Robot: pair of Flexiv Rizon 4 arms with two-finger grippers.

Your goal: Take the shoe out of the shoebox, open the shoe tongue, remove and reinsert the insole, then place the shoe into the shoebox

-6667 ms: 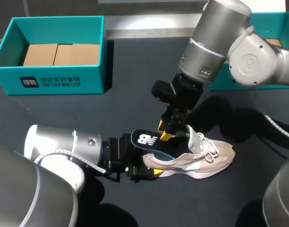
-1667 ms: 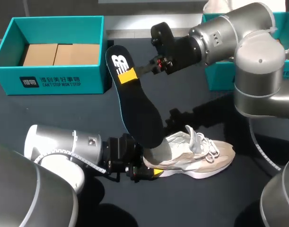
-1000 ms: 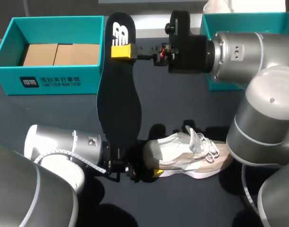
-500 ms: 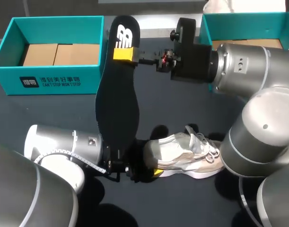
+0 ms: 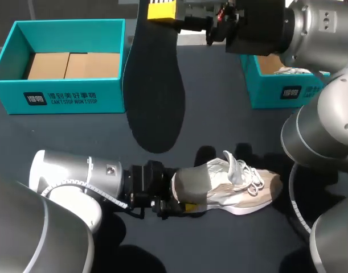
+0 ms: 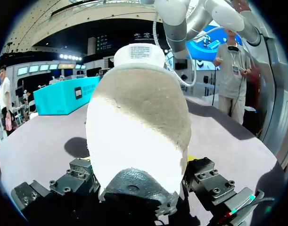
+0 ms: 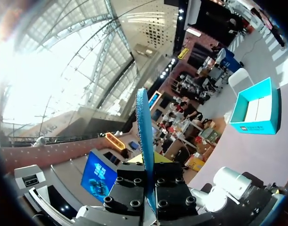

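Note:
A beige shoe (image 5: 236, 185) with white laces stands upright on the dark table, toe toward the right. My left gripper (image 5: 182, 200) holds its heel: in the left wrist view the heel (image 6: 136, 108) fills the space between the fingers, which press it from both sides. High over the table's far middle, my right gripper (image 5: 162, 10) is shut on one end of the black insole (image 5: 154, 85). The insole hangs down free, with its lower end above the table and left of the shoe. In the right wrist view the insole's blue edge (image 7: 144, 127) stands clamped between the fingers.
An open teal shoebox (image 5: 68, 24) with brown card inserts stands at the back left. A second teal box (image 5: 279, 94), partly behind my right arm, stands at the back right with something white inside. My left arm's bulky links fill the front left.
My right gripper has risen and shifted toward the far side with the insole. The insole's lower end has come away from the shoe's heel and now hangs free. The shoe and left gripper stayed put.

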